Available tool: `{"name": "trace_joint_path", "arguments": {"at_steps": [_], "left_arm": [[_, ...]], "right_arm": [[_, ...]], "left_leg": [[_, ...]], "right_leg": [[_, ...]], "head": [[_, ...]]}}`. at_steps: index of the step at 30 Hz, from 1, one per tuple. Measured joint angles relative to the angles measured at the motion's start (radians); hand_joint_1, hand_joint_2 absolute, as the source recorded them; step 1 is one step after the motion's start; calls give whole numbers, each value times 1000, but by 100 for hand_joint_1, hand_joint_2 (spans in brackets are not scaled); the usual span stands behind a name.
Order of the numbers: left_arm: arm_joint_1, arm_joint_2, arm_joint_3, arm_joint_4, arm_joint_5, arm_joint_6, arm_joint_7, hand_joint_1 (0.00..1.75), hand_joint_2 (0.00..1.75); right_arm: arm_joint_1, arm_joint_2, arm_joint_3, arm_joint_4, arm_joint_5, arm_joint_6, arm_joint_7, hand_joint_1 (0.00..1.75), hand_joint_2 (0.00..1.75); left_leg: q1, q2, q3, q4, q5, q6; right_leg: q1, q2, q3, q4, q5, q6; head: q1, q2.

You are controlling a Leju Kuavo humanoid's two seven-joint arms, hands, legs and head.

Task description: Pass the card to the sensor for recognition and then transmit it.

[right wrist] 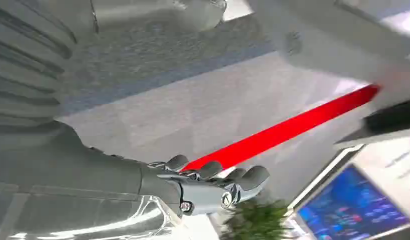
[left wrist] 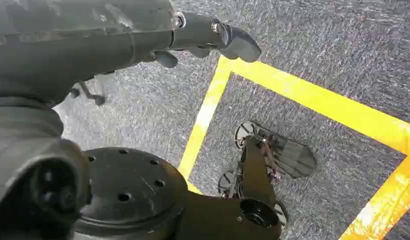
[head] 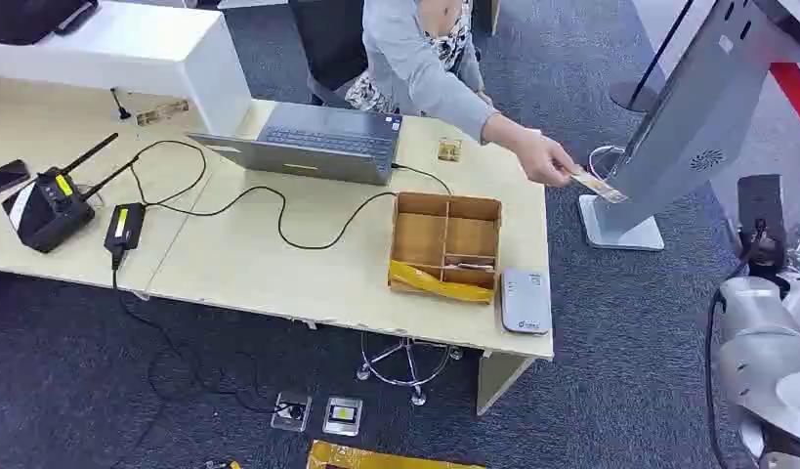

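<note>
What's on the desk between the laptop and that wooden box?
In the head view, a black cable snakes across the bare desktop between the laptop and the wooden box.

Silver arm [head: 767, 352], black cable, grey ribbed cover, dark-fingered right hand [right wrist: 213, 182].

One laptop [head: 313, 143], one wooden divided box [head: 446, 244], one grey sensor unit [head: 526, 301] on the worktop [head: 259, 264]. One card [head: 598, 186], held by one person's hand [head: 544, 161]. One black router [head: 46, 205], one phone [head: 5, 178], one power brick [head: 124, 227]. Two robot hands: left [left wrist: 202, 37], right [right wrist: 213, 182].
</note>
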Motion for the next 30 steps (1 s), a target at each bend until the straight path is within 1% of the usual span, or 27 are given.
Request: {"name": "trace_joint_path", "arguments": {"at_steps": [3,7,10,13,20,30], "left_arm": [[-2,2,0,0,-13,-11,-5,0,0],[-2,8,-1,0,-22,-18,-12,0,0],[-2,9,-1,0,-32,-25,-18,0,0],[-2,11,-3,0,-46,-26,-22,0,0],[-6,15,-20,1,-64,-29,-22,0,0],[-15,17,-28,1,-72,-28,-17,0,0]], "right_arm": [[-24,56,88,6,0,-7,-8,0,175],[-30,113,183,12,0,-19,4,0,175],[-29,153,259,16,0,-61,36,0,175],[-20,182,330,19,0,-77,57,0,175],[12,210,419,20,0,-86,53,0,175],[15,226,476,20,0,-82,52,0,175]], "left_leg": [[0,2,1,0,0,0],[0,0,0,0,0,0],[0,1,0,0,0,0],[0,1,0,0,0,0],[0,1,0,0,0,0],[0,1,0,0,0,0]], "right_leg": [[0,3,-1,0,0,0],[0,0,-1,0,0,-1],[0,0,-1,-1,-1,-1],[0,0,-1,-1,-1,-1],[0,1,-2,-1,-1,-1],[0,1,-2,-1,-1,-1]], "head": [[0,0],[0,0],[0,0],[0,0],[0,0],[0,0]]}}
